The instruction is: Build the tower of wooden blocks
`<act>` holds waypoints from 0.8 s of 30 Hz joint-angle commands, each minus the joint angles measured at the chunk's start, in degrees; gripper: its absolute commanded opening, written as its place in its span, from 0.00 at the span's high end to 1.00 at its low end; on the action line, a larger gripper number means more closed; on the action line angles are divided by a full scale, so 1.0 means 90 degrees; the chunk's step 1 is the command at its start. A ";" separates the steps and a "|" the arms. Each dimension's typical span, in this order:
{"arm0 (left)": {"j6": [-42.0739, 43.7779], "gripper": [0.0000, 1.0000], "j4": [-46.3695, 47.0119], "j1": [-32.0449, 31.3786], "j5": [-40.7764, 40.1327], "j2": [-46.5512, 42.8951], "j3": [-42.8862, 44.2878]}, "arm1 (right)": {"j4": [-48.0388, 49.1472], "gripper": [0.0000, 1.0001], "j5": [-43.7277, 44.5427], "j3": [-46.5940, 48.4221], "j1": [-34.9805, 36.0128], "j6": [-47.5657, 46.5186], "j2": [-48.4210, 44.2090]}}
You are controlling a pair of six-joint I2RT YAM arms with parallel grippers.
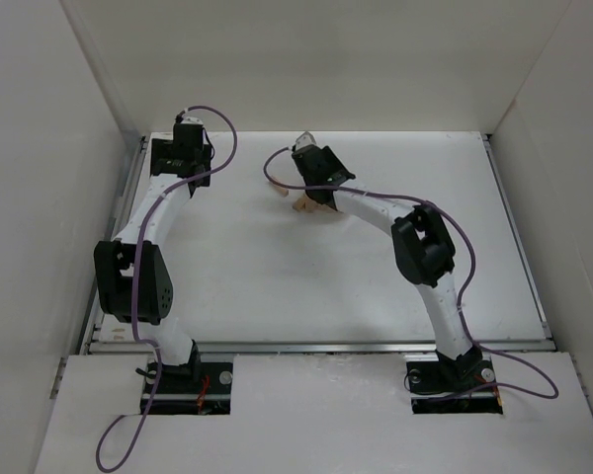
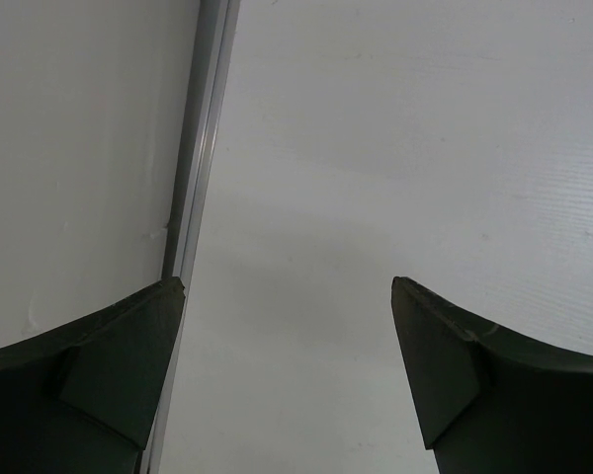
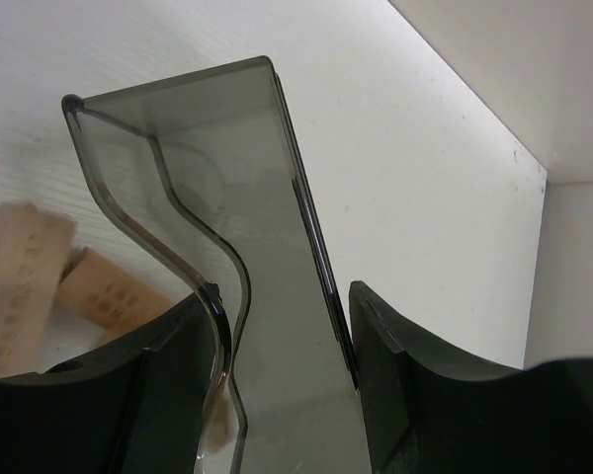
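My right gripper [image 3: 277, 306] is shut on the dark translucent grey plastic bin [image 3: 247, 197], one finger on each side of it, the bin tipped on its side. At least three tan wood blocks [image 3: 20, 276] lie loose on the table to the left of the bin. In the top view they show as a small tan cluster [image 1: 303, 204] under the right gripper [image 1: 308, 150] at mid-back. No stacked tower is in view. My left gripper [image 2: 289, 286] is open and empty over bare table at the back left [image 1: 188, 126].
A metal rail [image 2: 203, 148] runs along the table's left edge just beside my left gripper's left finger. White walls enclose the table on the left, back and right. Purple cables loop from both arms.
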 commanded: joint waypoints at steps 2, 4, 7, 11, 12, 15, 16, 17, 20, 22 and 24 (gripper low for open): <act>-0.0117 0.17 0.0083 0.0003 -0.0102 -0.0391 -0.0131 | 0.0534 1.00 0.0244 0.0011 -0.0062 -0.0078 -0.0467; -0.0118 0.17 0.0083 0.0003 -0.0102 -0.0450 -0.0131 | 0.0533 1.00 0.0438 0.0011 -0.0062 -0.0078 -0.0467; -0.0186 0.17 0.0083 0.0003 -0.0102 -0.0450 -0.0189 | 0.0679 1.00 0.0295 -0.0106 -0.0188 -0.0021 -0.0525; -0.0186 0.17 0.0083 0.0003 -0.0044 -0.0450 -0.0189 | -0.0061 1.00 -0.1281 0.0078 -0.0705 0.0914 -0.0740; -0.0186 0.17 0.0083 0.0003 -0.0044 -0.0450 -0.0247 | -0.0218 1.00 -0.1918 0.0079 -0.1045 0.1053 -0.0740; -0.0255 0.17 0.0083 0.0003 -0.0044 -0.0450 -0.0248 | -0.0638 0.97 -0.4809 0.0079 -0.1738 0.1406 -0.0838; -0.0255 0.17 0.0083 0.0003 -0.0044 -0.0450 -0.0248 | -0.0910 0.97 -0.5501 0.0263 -0.1887 0.1464 -0.0770; -0.0255 0.17 0.0083 0.0003 0.0014 -0.0450 -0.0248 | -0.0999 0.97 -0.6108 0.0265 -0.2033 0.1610 -0.0586; -0.0313 0.17 0.0024 0.0003 0.0073 -0.0450 -0.0248 | -0.1069 0.89 -0.7790 0.0363 -0.2541 0.1981 -0.0311; -0.0372 0.17 0.0024 0.0003 0.0073 -0.0508 -0.0248 | -0.1069 0.83 -0.8850 0.0430 -0.2979 0.2420 0.0011; -0.0372 0.17 0.0024 0.0003 0.0073 -0.0508 -0.0306 | -0.0874 0.78 -0.9567 0.0431 -0.3254 0.2772 0.0351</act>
